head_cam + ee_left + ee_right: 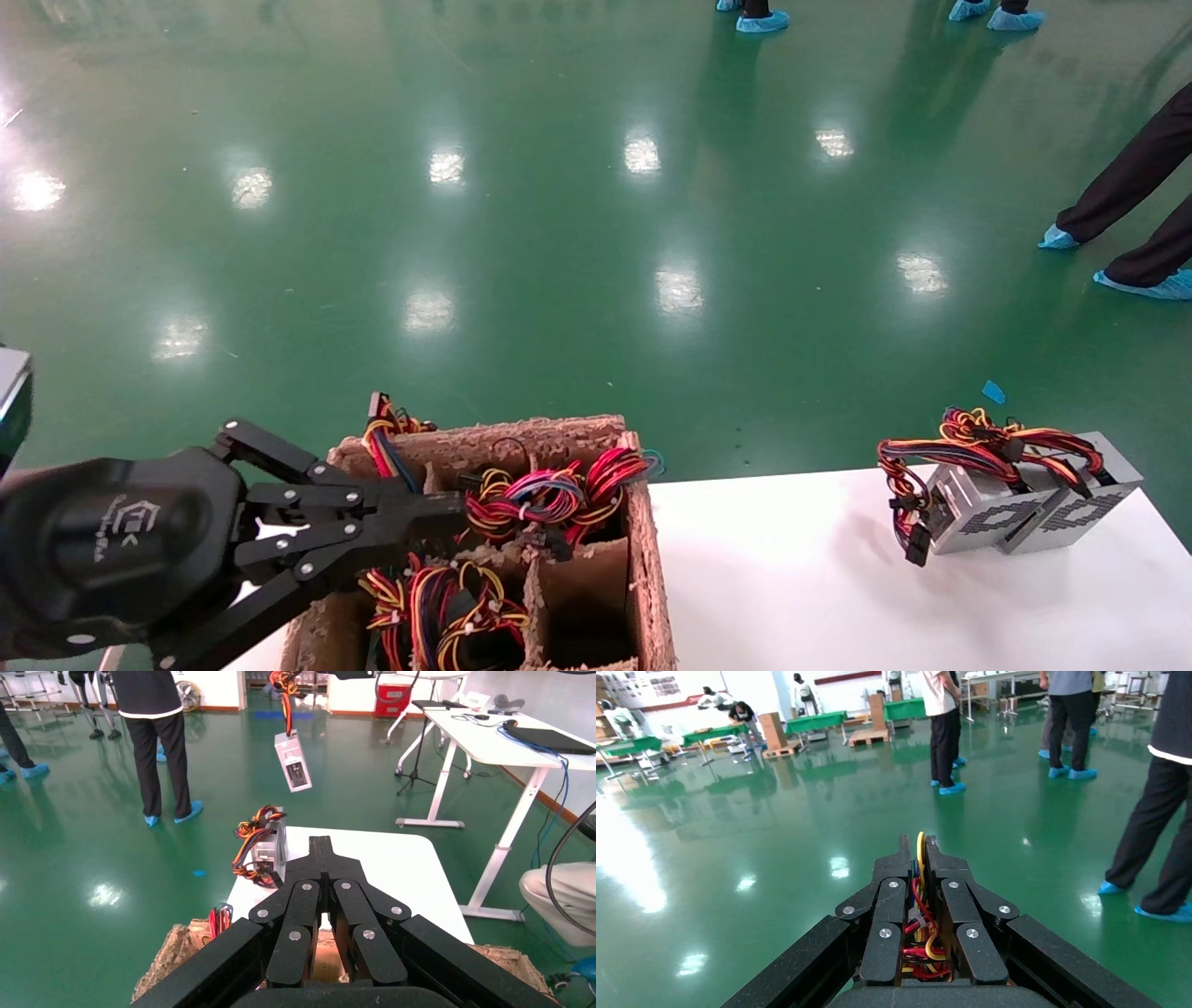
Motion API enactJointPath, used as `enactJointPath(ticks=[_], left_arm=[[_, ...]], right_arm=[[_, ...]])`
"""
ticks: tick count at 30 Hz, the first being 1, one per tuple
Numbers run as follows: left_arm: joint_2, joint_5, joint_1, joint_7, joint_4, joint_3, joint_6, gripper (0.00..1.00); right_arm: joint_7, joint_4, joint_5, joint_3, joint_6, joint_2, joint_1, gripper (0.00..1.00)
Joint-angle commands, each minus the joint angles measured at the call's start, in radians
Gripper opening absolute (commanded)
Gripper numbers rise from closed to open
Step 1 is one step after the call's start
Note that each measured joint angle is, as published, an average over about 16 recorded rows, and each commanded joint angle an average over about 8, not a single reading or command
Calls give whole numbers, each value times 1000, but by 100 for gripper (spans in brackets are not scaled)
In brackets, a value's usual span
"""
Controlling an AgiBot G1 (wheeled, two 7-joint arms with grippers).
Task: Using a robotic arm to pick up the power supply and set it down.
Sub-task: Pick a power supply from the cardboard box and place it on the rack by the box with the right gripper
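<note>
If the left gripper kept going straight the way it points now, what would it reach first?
Probably the white table beyond the cardboard box: the shut left gripper points at it from above the box. The tips are higher than the wires.

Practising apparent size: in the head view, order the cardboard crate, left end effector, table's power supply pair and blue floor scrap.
Largest: cardboard crate and left end effector look alike, and the end effector is nearest the camera, so they are unranked.
Next: power supply pair.
Smallest: blue floor scrap.
</note>
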Motion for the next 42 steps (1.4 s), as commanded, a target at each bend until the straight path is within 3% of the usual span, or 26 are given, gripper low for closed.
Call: enactJointPath(ticks=[1,23,42], left_arm=[[0,0,0,0,0,0,0,0],[0,0,0,0,0,0,0,0],[0,0,0,0,0,1,0,0]], right_arm=[[-5,-7,11,-1,11,1,-15,0],[-27,-123,-2,-24,75,-124,-33,0],[-26,-270,-19,-39,118,-284,-8,0]])
